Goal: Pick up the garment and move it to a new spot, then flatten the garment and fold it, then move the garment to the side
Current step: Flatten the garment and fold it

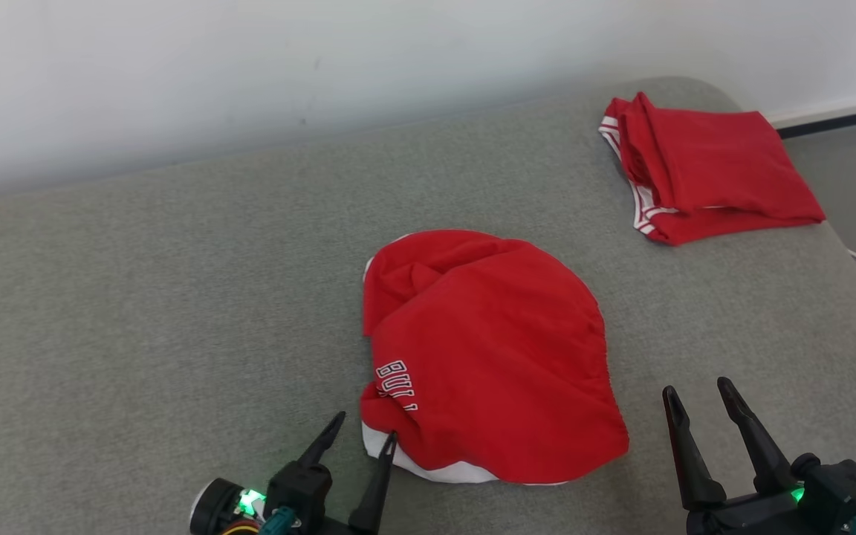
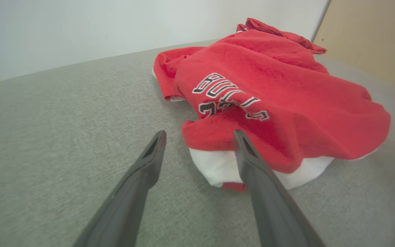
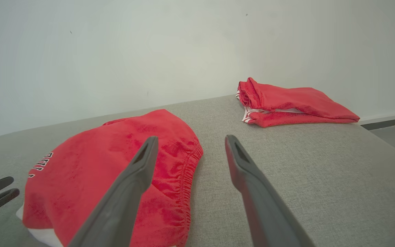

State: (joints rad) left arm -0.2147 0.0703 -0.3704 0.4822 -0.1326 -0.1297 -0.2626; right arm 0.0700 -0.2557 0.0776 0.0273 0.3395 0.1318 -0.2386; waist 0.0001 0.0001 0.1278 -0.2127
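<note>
Garment (image 1: 487, 357), red with white lettering and a white hem, lies crumpled at the middle of the grey cushion (image 1: 138, 297). Left gripper (image 1: 366, 425): fingers apart, holding nothing, one tip at the near-left white hem. Right gripper (image 1: 696, 386): fingers apart, empty, just beside the near-right edge. Folded red cloth (image 1: 710, 167) lies well apart at the far right corner, near the white wall (image 1: 250, 67).

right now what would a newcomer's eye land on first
A crumpled red Bulls garment lies in the middle of the grey upholstered surface. A folded red garment sits at its far right corner. The left tool and right tool stand open on either side of the crumpled one.
</note>
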